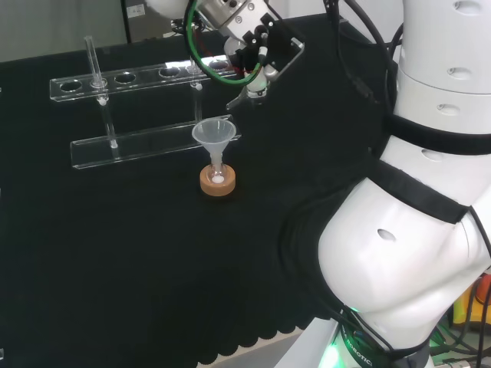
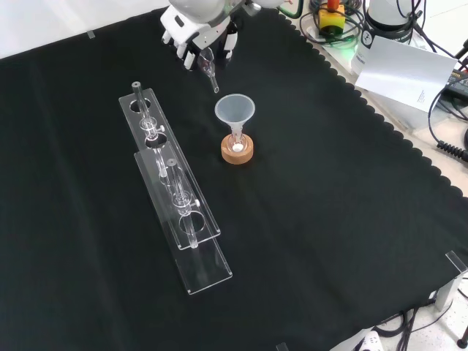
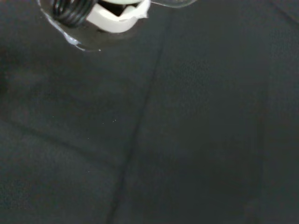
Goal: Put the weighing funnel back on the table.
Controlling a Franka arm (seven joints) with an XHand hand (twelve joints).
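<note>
The black and white robot hand [image 2: 191,29] has its fingers curled round the small clear weighing funnel [image 2: 209,72]; its stem slants down toward the black-clothed counter [image 2: 329,183].

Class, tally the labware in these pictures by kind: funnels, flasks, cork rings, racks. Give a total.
Funnels: 2, the funnel and the weighing funnel held by the hand
Flask: 1
Cork ring: 1
Rack: 1
Total: 5

A funnel [image 2: 234,110] stood in a small flask [image 2: 237,139] on a cork ring [image 2: 238,156] near the fingers [image 2: 183,38]; a clear rack [image 2: 208,259] lay farther from them.
</note>
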